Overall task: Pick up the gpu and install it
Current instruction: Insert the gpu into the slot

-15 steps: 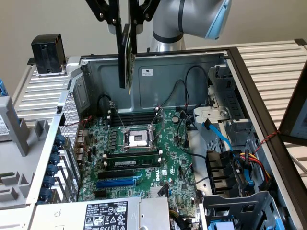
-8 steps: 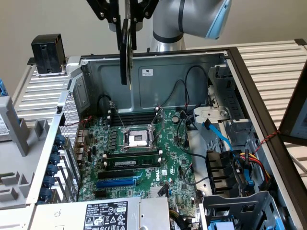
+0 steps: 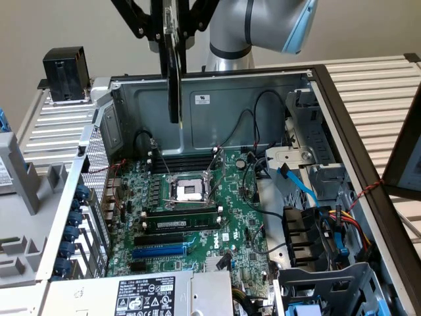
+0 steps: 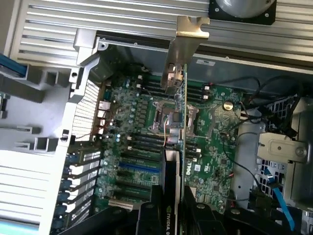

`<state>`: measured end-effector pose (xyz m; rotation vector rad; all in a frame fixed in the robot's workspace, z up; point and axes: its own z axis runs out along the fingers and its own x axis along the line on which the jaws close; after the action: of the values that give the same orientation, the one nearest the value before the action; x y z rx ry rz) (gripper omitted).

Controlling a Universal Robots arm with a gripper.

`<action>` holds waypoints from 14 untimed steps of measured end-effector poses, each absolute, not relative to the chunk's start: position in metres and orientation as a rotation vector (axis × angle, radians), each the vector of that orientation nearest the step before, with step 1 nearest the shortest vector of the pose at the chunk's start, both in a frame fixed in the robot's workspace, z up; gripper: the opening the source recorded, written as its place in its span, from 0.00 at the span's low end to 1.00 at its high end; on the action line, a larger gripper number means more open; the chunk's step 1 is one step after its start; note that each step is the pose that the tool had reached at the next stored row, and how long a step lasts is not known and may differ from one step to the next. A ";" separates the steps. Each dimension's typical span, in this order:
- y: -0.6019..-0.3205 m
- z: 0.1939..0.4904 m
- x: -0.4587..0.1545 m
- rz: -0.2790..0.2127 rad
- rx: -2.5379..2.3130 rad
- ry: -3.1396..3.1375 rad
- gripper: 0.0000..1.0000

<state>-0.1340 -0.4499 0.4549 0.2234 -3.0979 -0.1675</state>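
Green gpu card (image 3: 175, 79) with black fan shroud and silver bracket, clamped edge-on in the jaws, hangs at twelve o'clock over the large green motherboard (image 3: 227, 217).

Arm (image 3: 247, 26) high, tool (image 3: 172, 36) pointing down, clamped on gpu (image 3: 174, 85).

gpu (image 3: 174, 79) in hand (image 3: 172, 36), above motherboard (image 3: 238, 209); motherboard inside case (image 3: 141, 105)

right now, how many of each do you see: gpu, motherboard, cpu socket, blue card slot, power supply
gpu: 1
motherboard: 1
cpu socket: 1
blue card slot: 1
power supply: 1
total: 5
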 end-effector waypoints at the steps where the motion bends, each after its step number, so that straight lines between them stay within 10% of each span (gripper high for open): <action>1: -0.450 0.454 -0.134 -0.167 0.251 -3.095 0.27; 14: -0.450 0.447 -0.134 -0.165 0.614 -3.034 0.27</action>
<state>-0.1340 -0.4499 0.4468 0.6139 -3.0345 -0.1654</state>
